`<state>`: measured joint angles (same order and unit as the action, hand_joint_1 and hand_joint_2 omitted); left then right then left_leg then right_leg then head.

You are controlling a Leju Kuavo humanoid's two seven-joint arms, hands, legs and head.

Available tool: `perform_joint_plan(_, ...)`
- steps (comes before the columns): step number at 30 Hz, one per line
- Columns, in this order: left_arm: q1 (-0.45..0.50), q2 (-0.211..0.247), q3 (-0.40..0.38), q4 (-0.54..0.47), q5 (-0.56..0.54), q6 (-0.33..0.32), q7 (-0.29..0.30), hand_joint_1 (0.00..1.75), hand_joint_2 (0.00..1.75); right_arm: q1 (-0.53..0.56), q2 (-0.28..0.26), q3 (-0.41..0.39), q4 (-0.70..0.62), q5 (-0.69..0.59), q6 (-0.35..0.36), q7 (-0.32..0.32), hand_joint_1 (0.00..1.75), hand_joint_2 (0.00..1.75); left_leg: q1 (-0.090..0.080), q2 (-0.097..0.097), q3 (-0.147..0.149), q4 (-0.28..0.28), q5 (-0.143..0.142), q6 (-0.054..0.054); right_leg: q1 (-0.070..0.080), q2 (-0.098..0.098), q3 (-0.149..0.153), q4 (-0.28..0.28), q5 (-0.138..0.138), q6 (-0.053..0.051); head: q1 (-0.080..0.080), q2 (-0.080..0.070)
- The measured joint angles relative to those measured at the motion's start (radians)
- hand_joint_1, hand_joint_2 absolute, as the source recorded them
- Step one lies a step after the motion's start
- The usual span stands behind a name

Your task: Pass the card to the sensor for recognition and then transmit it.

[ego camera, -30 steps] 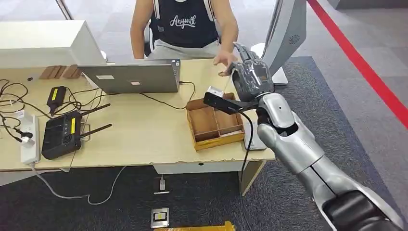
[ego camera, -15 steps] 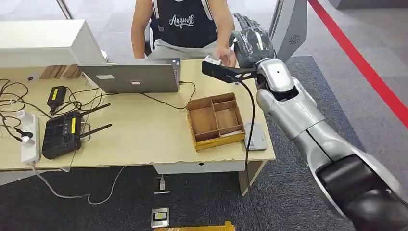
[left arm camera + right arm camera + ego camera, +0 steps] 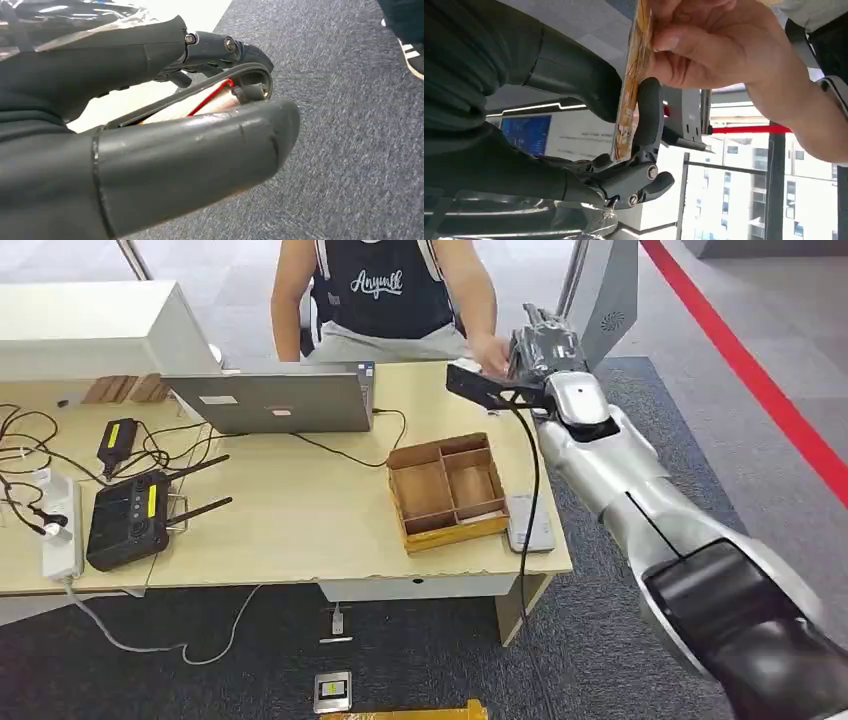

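Observation:
My right hand (image 3: 541, 344) is raised past the table's far right edge, in front of the seated person (image 3: 385, 290). In the right wrist view its thumb and a finger (image 3: 647, 112) pinch a thin tan card (image 3: 629, 95) held edge-on. The person's hand (image 3: 714, 45) grips the same card from the other end, and this hand (image 3: 489, 353) touches my fingers in the head view. The flat grey sensor (image 3: 527, 523) lies on the table right of the wooden tray (image 3: 447, 492). My left hand (image 3: 165, 150) hangs over grey carpet, fingers apart, holding nothing.
An open laptop (image 3: 270, 400) stands at the table's middle back with a cable running toward the tray. A black router (image 3: 128, 520), a power strip (image 3: 60, 530) and tangled wires fill the left side. A white box (image 3: 90, 330) sits back left. A grey stand (image 3: 605, 300) rises behind my hand.
My right arm has moved from above the tray and swung back and right toward the person. The person's hand has come to my fingers and taken hold of the card.

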<state>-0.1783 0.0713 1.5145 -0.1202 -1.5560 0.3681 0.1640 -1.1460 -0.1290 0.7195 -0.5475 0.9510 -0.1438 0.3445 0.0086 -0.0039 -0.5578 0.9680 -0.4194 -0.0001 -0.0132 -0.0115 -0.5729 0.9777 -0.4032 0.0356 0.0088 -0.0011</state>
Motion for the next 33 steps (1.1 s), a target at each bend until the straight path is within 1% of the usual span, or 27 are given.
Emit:
perform_joint_plan(12,0.0,0.0,0.0,0.0,0.0,0.0,-0.003,0.0,0.0,0.001,0.014,0.0,0.074,-0.006,0.0,0.008,1.75,1.75,0.0,0.0,0.0,0.0,0.0,0.0,0.0,0.0,0.0,0.0,0.0,0.0,0.0,0.0)
perform_joint_plan(13,0.0,0.0,0.0,0.0,0.0,0.0,-0.003,0.0,0.0,0.001,0.016,0.0,0.078,-0.006,0.0,0.008,1.64,1.75,0.0,0.0,0.0,0.0,0.0,0.0,0.0,0.0,0.0,0.0,0.0,0.0,0.0,0.0)
perform_joint_plan(14,0.0,0.0,0.0,0.0,0.0,0.0,-0.003,0.0,0.0,0.001,0.018,0.0,0.081,-0.006,0.0,0.008,0.47,1.75,0.0,0.0,0.0,0.0,0.0,0.0,0.0,0.0,0.0,0.0,0.0,0.0,0.0,0.0)
perform_joint_plan(15,0.0,0.0,0.0,0.0,0.0,0.0,-0.003,0.0,0.0,0.001,0.018,0.0,0.084,-0.006,0.0,0.008,0.0,1.75,0.0,0.0,0.0,0.0,0.0,0.0,0.0,0.0,0.0,0.0,0.0,0.0,0.0,0.0)
perform_joint_plan(19,0.0,0.0,0.0,0.0,-0.003,-0.002,-0.007,0.0,0.0,0.001,0.018,0.0,0.094,-0.005,-0.011,0.019,0.0,1.75,0.0,0.0,0.0,0.0,0.0,0.0,0.0,0.0,0.0,0.0,0.0,0.0,0.0,0.0)
perform_joint_plan(20,0.0,0.0,0.0,0.0,-0.004,-0.002,-0.008,0.0,0.0,0.001,0.018,0.0,0.096,-0.004,-0.019,0.02,0.0,0.0,0.0,0.0,0.0,0.0,0.0,0.0,0.0,0.0,0.0,0.0,0.0,0.0,0.0,0.0)
perform_joint_plan(33,0.0,0.0,0.0,0.0,-0.006,-0.001,-0.006,0.0,0.0,0.001,0.019,0.0,0.103,-0.001,-0.05,0.015,0.0,0.0,0.0,0.0,0.0,0.0,0.0,0.0,0.0,0.0,0.0,0.0,0.0,0.0,0.0,0.0)
